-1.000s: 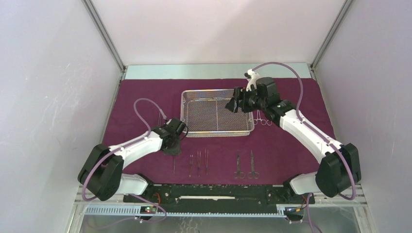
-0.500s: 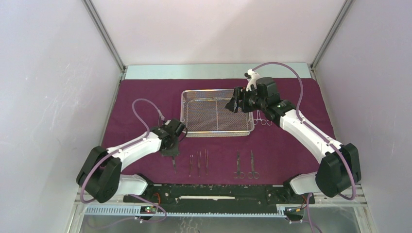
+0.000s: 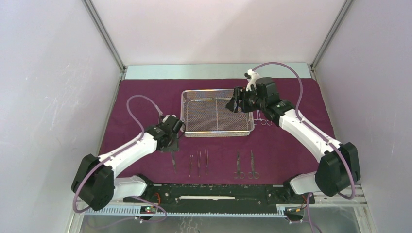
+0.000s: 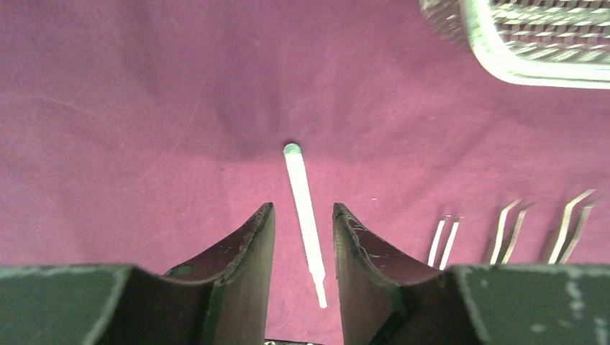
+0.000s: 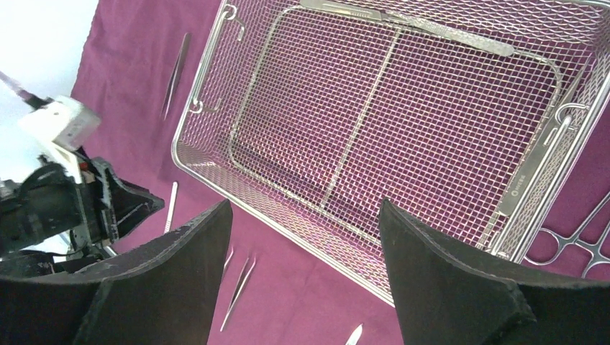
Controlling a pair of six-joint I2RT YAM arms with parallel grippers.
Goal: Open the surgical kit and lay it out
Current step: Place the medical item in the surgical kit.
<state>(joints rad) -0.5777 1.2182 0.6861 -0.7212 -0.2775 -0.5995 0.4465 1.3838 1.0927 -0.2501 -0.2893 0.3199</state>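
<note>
The maroon cloth (image 3: pixel 291 145) lies spread flat with the wire-mesh tray (image 3: pixel 216 117) on it. My left gripper (image 3: pixel 172 143) hovers low over the cloth, open. A slim steel instrument (image 4: pixel 305 215) lies flat on the cloth between its fingers (image 4: pixel 248 248), touching neither. Three tweezers (image 4: pixel 507 230) lie in a row to its right. My right gripper (image 3: pixel 232 104) hangs open over the right end of the tray (image 5: pixel 324 108), holding nothing. Two scissors (image 3: pixel 245 166) lie near the front edge.
Ring-handled clamps (image 3: pixel 262 119) lie just right of the tray, also seen as clamps (image 5: pixel 583 241). Another slim tweezer (image 5: pixel 176 72) lies left of the tray. Grey walls stand close on both sides, and the arm bases sit on the black rail (image 3: pixel 214 191) in front.
My left gripper has opened and drawn back a little toward the tray, leaving the slim instrument on the cloth left of the tweezers. The right arm has not moved.
</note>
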